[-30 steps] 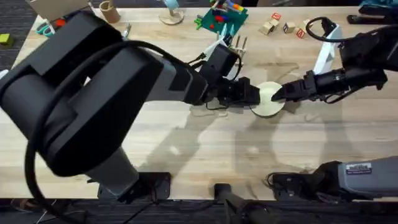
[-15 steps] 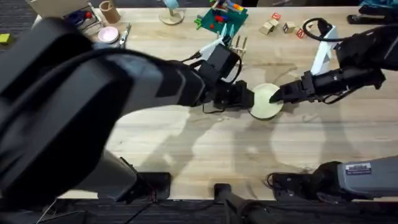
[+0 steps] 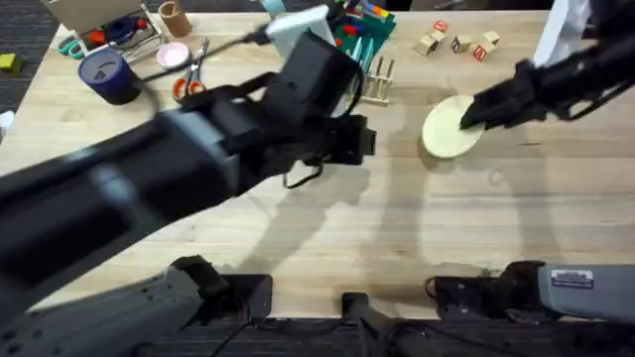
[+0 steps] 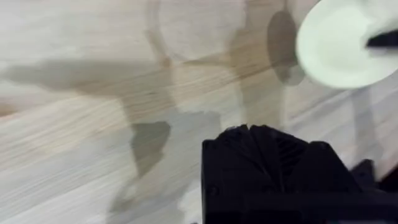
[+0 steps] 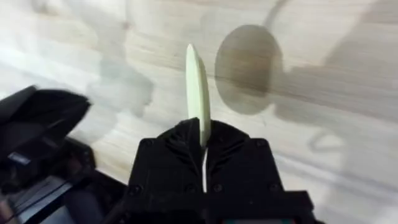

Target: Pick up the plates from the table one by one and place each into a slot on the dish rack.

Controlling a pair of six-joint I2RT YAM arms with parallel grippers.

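Right pincer clamped on cream-yellow plate held above tabletop, dish rack near far edge, left pincer grip state unclear.

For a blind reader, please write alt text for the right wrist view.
The right gripper is shut on the cream-yellow plate, held on edge above the wooden table, where its round shadow falls.

robot lab | wooden table | toy blocks | scissors
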